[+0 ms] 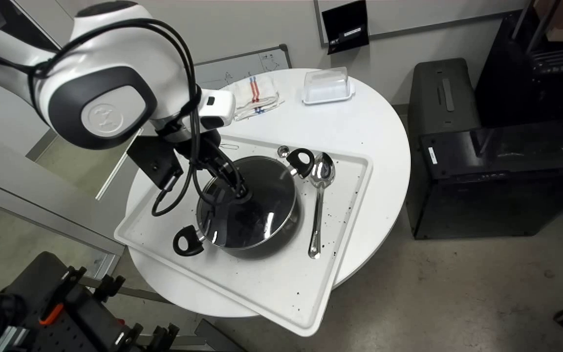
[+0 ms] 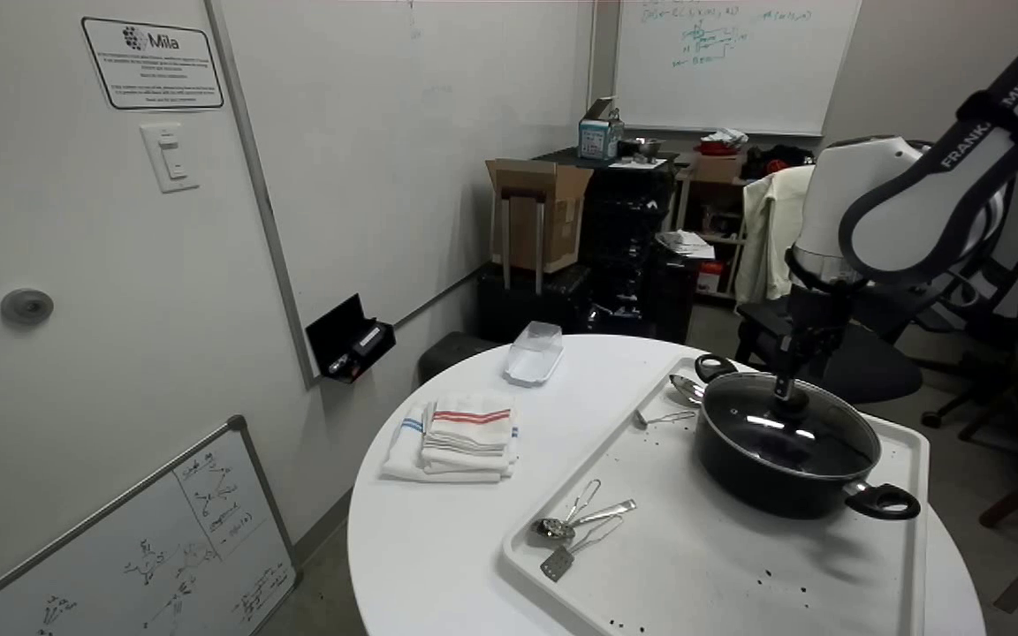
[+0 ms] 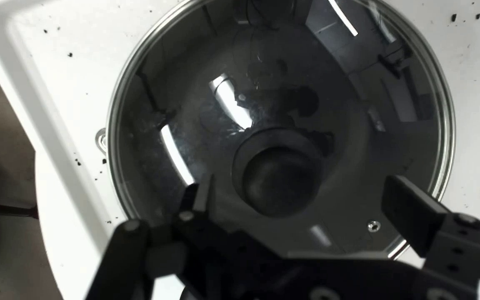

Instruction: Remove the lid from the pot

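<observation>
The Robotiq gripper (image 3: 299,185) stood spread astride the round knob (image 3: 281,183) — the likeliest hold, best pinched squarely. Beneath, the glass lid (image 3: 281,110) sat on the black pot (image 2: 758,488); it looked stiff, slick and breakable — moderately heavy, I judged.

This looks like a lab: scribbled whiteboards (image 2: 182,530), a robot arm (image 2: 911,212), a wall sign (image 2: 155,66) (it reads "Mila").
</observation>
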